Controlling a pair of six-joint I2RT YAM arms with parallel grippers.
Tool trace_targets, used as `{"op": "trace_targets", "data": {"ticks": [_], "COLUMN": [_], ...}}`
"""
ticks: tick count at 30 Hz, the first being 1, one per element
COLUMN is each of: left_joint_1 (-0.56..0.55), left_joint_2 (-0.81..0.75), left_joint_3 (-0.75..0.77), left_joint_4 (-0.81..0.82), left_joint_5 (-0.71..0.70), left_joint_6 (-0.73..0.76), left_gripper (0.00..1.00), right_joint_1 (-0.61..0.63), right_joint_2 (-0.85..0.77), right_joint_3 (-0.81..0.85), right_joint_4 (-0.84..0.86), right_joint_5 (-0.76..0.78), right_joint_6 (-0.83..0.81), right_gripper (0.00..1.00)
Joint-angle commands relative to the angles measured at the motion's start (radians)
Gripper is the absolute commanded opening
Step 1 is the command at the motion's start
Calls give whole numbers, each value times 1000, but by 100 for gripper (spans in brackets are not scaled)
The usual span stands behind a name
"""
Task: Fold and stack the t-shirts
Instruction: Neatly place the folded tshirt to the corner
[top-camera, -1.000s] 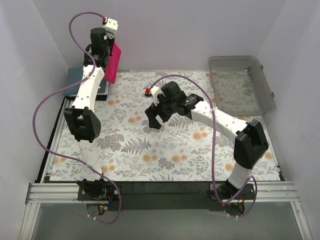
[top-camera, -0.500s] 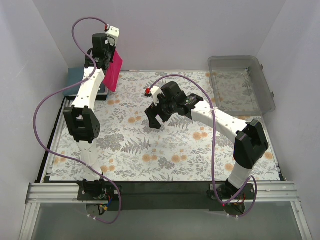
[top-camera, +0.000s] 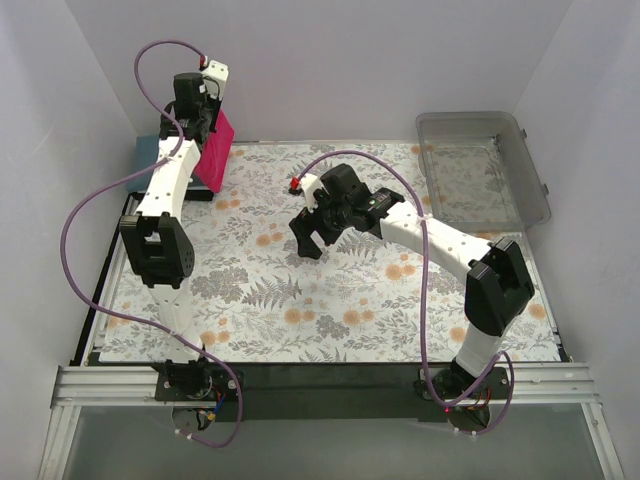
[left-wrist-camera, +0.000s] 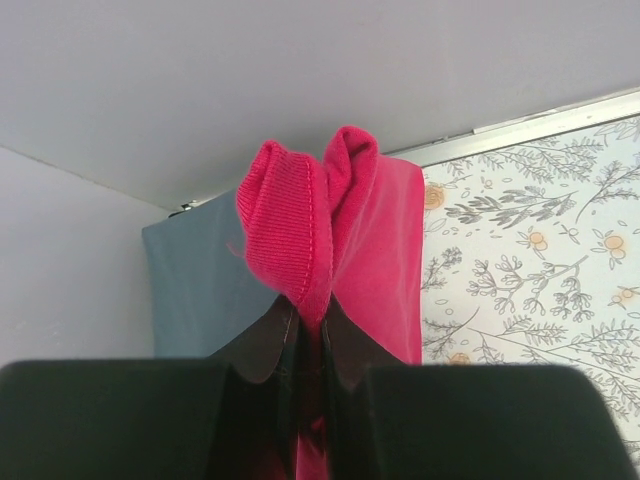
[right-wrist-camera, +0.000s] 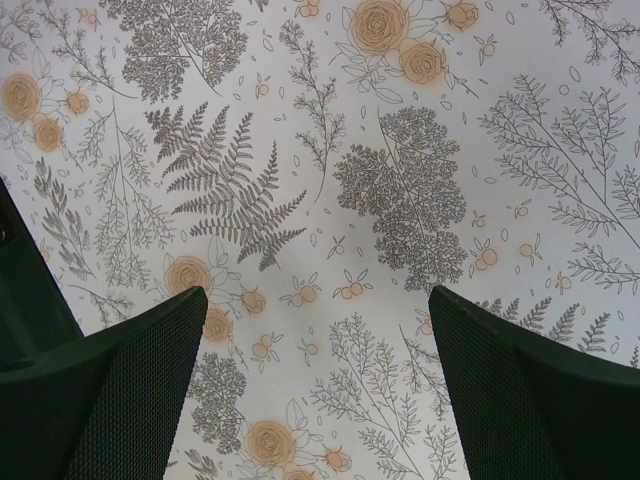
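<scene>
Left gripper (left-wrist-camera: 308, 335) pinched tight on the bunched crimson-pink t-shirt (left-wrist-camera: 372, 255), held up at the table's 11 o'clock, cloth hanging down. Teal-blue t-shirt (left-wrist-camera: 195, 290) lies flat under it in the 10 o'clock corner. Right gripper (right-wrist-camera: 315, 300) spread wide, nothing in it, hovers over the floral table cover (right-wrist-camera: 400, 190) near centre.

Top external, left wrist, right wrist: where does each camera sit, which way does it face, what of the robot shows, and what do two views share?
Top external: above and behind the bases, facing down over the floral table; the whole robot shows.
Left wrist: behind the raised left tool, facing the far left corner; the tool pinches the pink t-shirt.
Right wrist: behind the right tool, facing down at the table; the tool shows open.
Shared: top external and left wrist both show the pink t-shirt and teal t-shirt.
</scene>
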Motion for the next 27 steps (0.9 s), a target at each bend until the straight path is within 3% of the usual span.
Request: {"op": "trace_targets", "data": {"ticks": [1, 13, 27], "left_joint_1": [14, 63, 163], "left_joint_2": [-85, 62, 176], "left_joint_3": [20, 184, 211], "left_joint_4": [27, 10, 49], "left_joint_5": [13, 27, 71], "left_joint_6": [24, 63, 93], "left_gripper": [0, 0, 0], "right_joint_1": [-5, -4, -4], "right_joint_2": [6, 20, 41], "right_joint_3": [15, 11, 13], "right_joint_4": [34, 36, 33], "right_joint_5": [2, 2, -15], "right_joint_6": [2, 10, 15], "right_gripper": [98, 98, 98]}}
